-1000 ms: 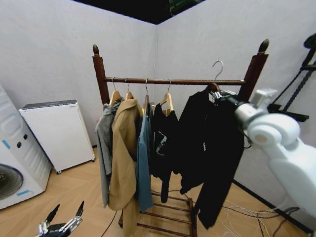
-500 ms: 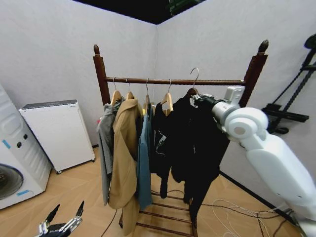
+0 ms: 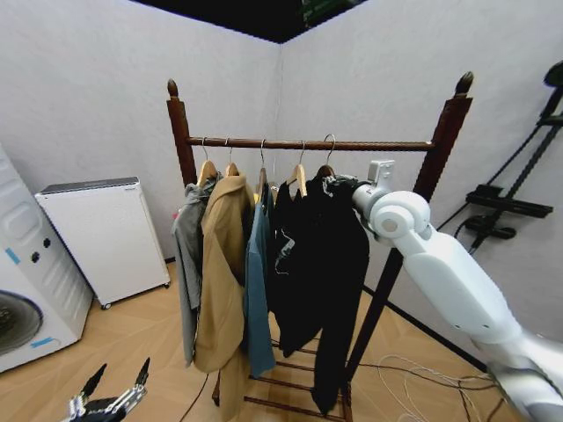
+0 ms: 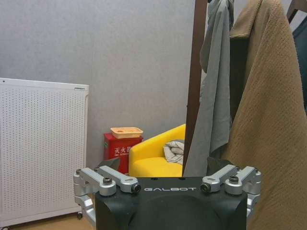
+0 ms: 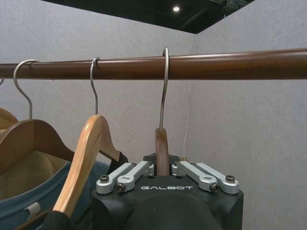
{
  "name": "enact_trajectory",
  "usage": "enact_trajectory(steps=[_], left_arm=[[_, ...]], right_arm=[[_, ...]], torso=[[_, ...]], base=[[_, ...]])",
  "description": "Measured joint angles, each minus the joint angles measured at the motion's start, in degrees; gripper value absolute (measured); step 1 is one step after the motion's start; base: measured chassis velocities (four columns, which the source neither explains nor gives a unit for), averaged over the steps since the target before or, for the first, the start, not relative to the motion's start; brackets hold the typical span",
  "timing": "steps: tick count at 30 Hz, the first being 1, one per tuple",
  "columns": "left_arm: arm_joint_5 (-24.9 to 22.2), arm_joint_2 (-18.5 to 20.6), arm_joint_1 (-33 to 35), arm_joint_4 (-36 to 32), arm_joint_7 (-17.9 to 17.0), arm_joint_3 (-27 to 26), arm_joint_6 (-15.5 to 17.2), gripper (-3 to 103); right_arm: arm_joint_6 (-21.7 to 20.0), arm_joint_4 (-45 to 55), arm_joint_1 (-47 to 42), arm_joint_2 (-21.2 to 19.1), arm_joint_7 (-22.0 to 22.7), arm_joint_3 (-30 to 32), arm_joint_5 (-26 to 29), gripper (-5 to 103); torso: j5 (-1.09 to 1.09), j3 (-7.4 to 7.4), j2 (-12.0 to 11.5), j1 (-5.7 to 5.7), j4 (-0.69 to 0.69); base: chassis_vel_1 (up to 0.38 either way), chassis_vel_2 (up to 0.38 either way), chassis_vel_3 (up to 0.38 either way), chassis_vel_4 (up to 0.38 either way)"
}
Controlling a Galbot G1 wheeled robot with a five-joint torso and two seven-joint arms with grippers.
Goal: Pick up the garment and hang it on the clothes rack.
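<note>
The garment point(image 3: 330, 255), a long black jacket, hangs from its hanger a little right of the middle of the clothes rack point(image 3: 442, 141). My right gripper point(image 3: 345, 185) is shut on the hanger's neck just under the rail point(image 3: 387, 145). In the right wrist view the metal hook point(image 5: 165, 72) curves over the rail point(image 5: 240, 64), and the hanger's wooden neck point(image 5: 161, 143) sits between the closed fingers of the right gripper point(image 5: 162, 168). My left gripper point(image 3: 110, 403) hangs low at the left, open and holding nothing; the left wrist view also shows this open gripper point(image 4: 163, 167).
On the rail to the left hang a grey garment point(image 3: 186, 255), a tan coat point(image 3: 220, 264), a blue one point(image 3: 258, 281) and a short black top point(image 3: 286, 237). A white appliance point(image 3: 101, 233) and a washing machine point(image 3: 22, 299) stand left. A black stand point(image 3: 519, 202) and floor cables point(image 3: 431, 369) are on the right.
My right arm has carried the garment leftward and down. The hook, held above and right of the rail before, now sits on the rail beside the other hangers.
</note>
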Motion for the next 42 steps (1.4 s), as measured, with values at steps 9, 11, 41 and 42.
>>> enact_trajectory(steps=[9,11,41,42], left_arm=[[0.0,0.0,0.0,0.01,0.0,0.0,0.0,100],[0.0,0.0,0.0,0.0,-0.01,0.0,0.0,100],[0.0,0.0,0.0,0.0,0.0,0.0,0.0,100],[0.0,0.0,0.0,0.0,0.0,0.0,0.0,100]], right_arm=[[2.54,2.87,-4.41,-2.11,-4.41,4.1,-0.12,36],[2.97,3.92,-5.88,-2.92,-5.39,5.74,0.24,41],[-0.08,31.17,-54.86,-0.46,0.5,36.11,-7.94,100],[-0.08,31.69,-56.25,-0.17,0.46,37.07,-8.43,100]], torso=[[0.0,0.0,0.0,0.0,0.01],[0.0,0.0,0.0,0.0,0.01],[0.0,0.01,0.0,0.0,0.0],[0.0,0.01,-0.01,0.01,0.0]], base=[[0.0,0.0,0.0,0.0],[0.0,0.0,0.0,0.0],[0.002,-0.003,-0.005,0.003],[0.032,-0.06,-0.076,0.047]])
